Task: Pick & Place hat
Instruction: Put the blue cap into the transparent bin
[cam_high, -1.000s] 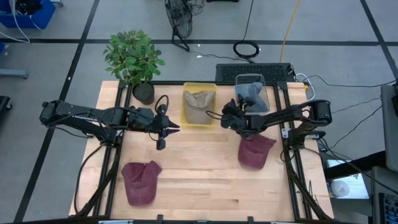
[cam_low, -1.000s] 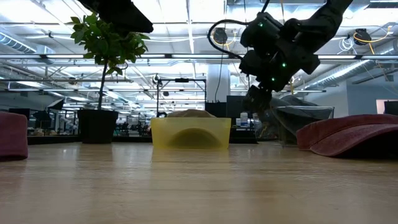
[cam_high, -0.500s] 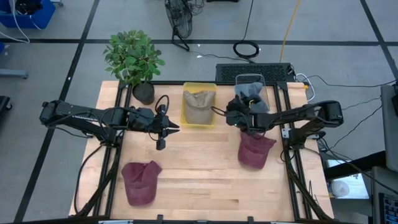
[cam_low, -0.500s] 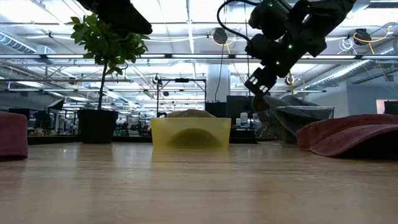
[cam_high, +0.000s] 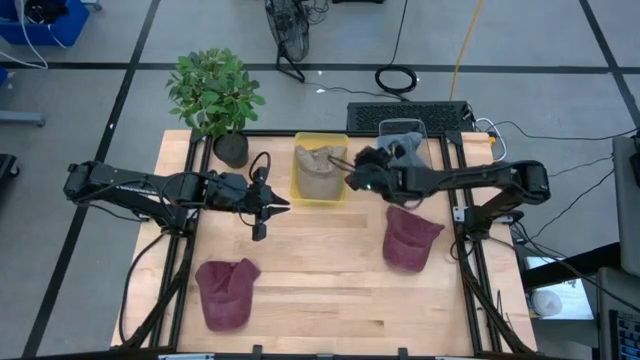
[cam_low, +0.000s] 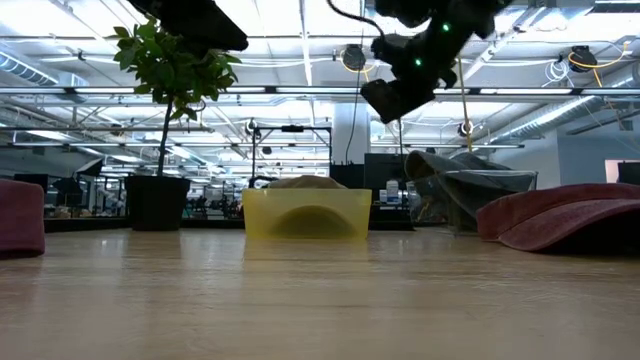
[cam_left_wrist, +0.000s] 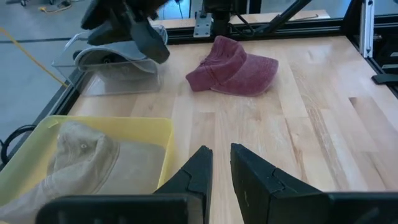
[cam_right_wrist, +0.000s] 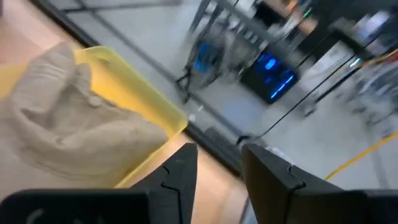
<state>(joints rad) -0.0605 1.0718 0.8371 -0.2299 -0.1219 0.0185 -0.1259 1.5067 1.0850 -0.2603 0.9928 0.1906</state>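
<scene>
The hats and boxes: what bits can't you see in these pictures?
- Tan hat, low view: the yellow bin hides all but its top.
- Grey hat, high view: the right arm covers part of it; in the low view it is dim behind the clear bin.
- Left maroon hat, low view: cut off by the picture's edge.
- Right wrist view: motion blur smears the room beyond the table.

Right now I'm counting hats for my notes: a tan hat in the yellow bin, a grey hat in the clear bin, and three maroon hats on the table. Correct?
Not quite: the high view shows two maroon hats on the table, not three. The tan hat in the yellow bin and the grey hat in the clear bin are right.
</scene>
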